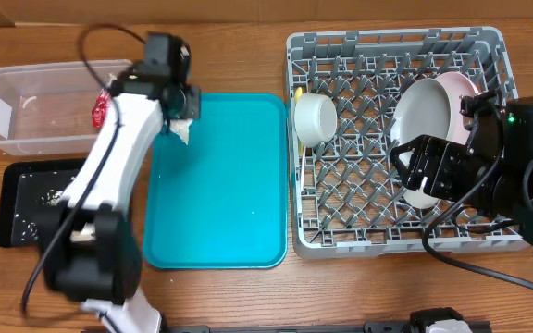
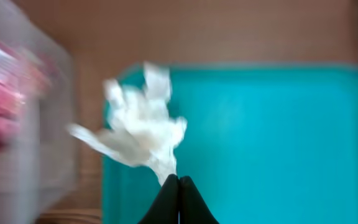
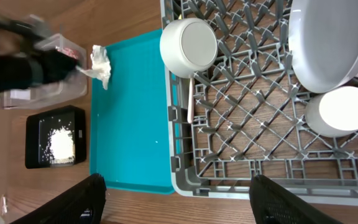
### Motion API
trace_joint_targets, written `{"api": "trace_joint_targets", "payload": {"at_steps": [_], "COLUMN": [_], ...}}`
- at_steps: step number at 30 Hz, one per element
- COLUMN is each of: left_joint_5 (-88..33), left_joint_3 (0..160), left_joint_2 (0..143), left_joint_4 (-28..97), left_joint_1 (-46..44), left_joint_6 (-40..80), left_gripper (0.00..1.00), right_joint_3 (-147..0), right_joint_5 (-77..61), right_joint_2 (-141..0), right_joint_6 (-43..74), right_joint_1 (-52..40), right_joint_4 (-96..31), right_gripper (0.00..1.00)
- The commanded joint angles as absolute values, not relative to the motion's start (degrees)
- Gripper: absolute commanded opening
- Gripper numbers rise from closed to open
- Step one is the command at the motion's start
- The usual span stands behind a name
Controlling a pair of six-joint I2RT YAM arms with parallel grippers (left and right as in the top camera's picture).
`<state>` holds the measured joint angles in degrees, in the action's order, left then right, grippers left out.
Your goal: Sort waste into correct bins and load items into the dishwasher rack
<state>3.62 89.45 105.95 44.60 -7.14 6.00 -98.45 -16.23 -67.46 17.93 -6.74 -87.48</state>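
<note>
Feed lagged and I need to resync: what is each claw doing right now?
Left claw: closed, holding the crumpled white paper tissue.
Right claw: open, holding nothing.

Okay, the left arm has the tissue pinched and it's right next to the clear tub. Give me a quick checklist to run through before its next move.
1. Grip: left hand shut on the tissue, pinched at the tips: ok.
2. Tissue above the clear tub: not ok. It hangs over the teal tray corner, beside the tub.
3. Room in the tub: ok. The foil wrapper lies at the end nearest the tray, and much of the floor is bare.
4. Tissue high enough to clear the tub wall: cannot tell.
5. Right hand out of the path: ok. It is open over the dishwasher rack.
</note>
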Motion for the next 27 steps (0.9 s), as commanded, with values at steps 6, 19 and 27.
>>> {"api": "trace_joint_targets", "payload": {"at_steps": [6,19,27], "left_joint_5": [5.2,12.7,13.0], "left_joint_3": [88.2,86.3,86.3], "left_joint_2": [102.2,118.0,119.4], "left_joint_4": [43.9,39.5,37.7], "left_joint_1": [-6.7,-6.7,-6.9], "left_joint_6": [5.8,20.2,22.3], "left_gripper": [0.3,0.55,0.37], "right_joint_3": [-98.7,-98.7,-98.7], "right_joint_5": [-15.9,-15.9,-15.9], "right_joint_2": [-67.3,-67.3,-67.4], "right_joint_6": [17.6,17.6,16.3], "right_joint_1": [-6.7,-6.7,-6.7], "right_joint_4": [-87.6,-88.9,-89.0], "right_gripper": [0.77,0.8,0.8]}}
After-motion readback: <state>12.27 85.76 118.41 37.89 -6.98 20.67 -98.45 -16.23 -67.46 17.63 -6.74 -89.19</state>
